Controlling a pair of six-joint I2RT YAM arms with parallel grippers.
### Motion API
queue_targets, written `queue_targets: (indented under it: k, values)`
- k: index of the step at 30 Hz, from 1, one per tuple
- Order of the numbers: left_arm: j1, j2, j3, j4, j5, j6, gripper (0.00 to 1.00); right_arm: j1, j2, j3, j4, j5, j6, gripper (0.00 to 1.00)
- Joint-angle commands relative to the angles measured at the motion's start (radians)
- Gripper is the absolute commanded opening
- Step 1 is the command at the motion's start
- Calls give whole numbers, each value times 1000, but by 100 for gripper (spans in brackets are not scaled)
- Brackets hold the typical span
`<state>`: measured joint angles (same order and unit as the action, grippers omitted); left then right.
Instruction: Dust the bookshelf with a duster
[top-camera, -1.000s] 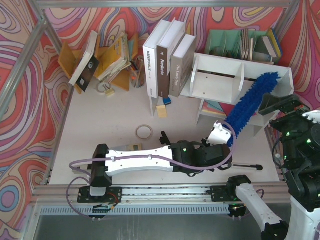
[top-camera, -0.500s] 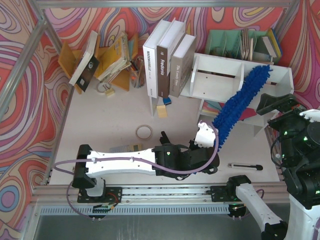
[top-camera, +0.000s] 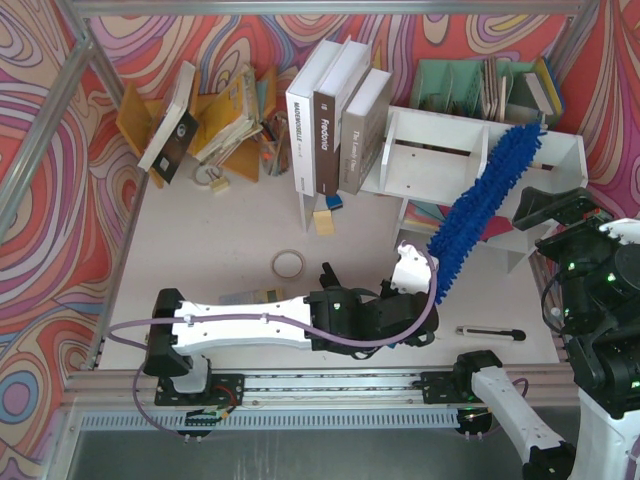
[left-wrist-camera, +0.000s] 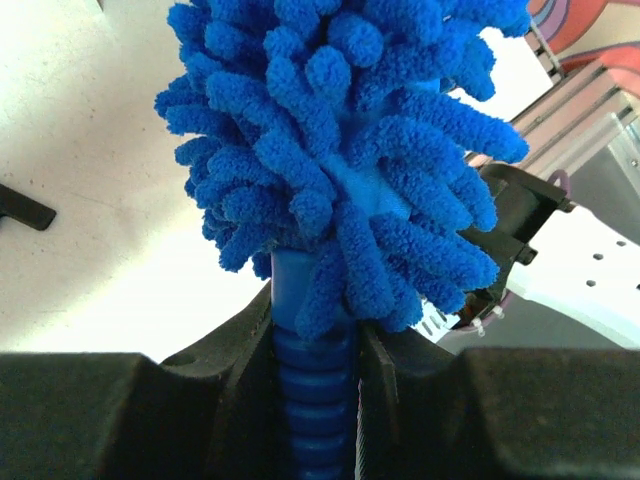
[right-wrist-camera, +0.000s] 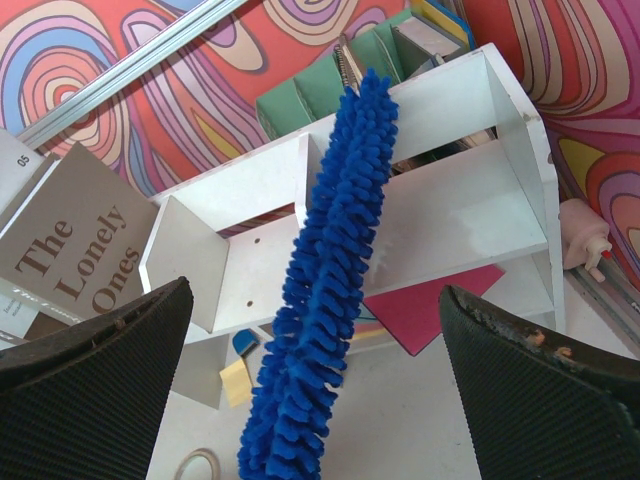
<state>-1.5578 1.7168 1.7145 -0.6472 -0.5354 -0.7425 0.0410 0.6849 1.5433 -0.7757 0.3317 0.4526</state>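
Note:
The white bookshelf (top-camera: 430, 160) stands at the back right, split by a divider; the right wrist view shows it too, as the bookshelf (right-wrist-camera: 450, 220). The fluffy blue duster (top-camera: 480, 205) slants from the table's middle up to the shelf. Its tip lies over the right compartment. My left gripper (top-camera: 428, 288) is shut on the duster's ribbed blue handle (left-wrist-camera: 312, 400), just below the fluffy head (left-wrist-camera: 340, 130). My right gripper (top-camera: 548, 208) hovers open to the right of the shelf. The duster (right-wrist-camera: 325, 290) hangs beyond its wide-apart fingers, untouched.
Tall books (top-camera: 335, 115) stand left of the shelf. A yellow rack (top-camera: 135, 120) with leaning books is at the back left, a green file organiser (top-camera: 440, 85) behind the shelf. A tape roll (top-camera: 289, 264), sticky notes (top-camera: 323, 222) and a black pen-like piece (top-camera: 490, 332) lie on the table.
The left arm has drawn back to the left with the duster. The duster's tip shifted a little left over the shelf's right compartment. For the last half second the left arm moved only slightly.

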Motion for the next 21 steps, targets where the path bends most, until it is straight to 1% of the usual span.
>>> queue_targets:
  k: [1,7,15,21]
  values:
    - [31,16,-30,-10,17,-12,0,2,2,18,35,-5,-7,99]
    - [36,69,17,-46,76,5,0,2,4,15,35,-9,-4,99]
    - [29,187,172,-100,177,81,0,1,-4,1,30,0,-3,99]
    - [9,236,254,-120,196,136,0,2,-8,-4,32,6,-5,99]
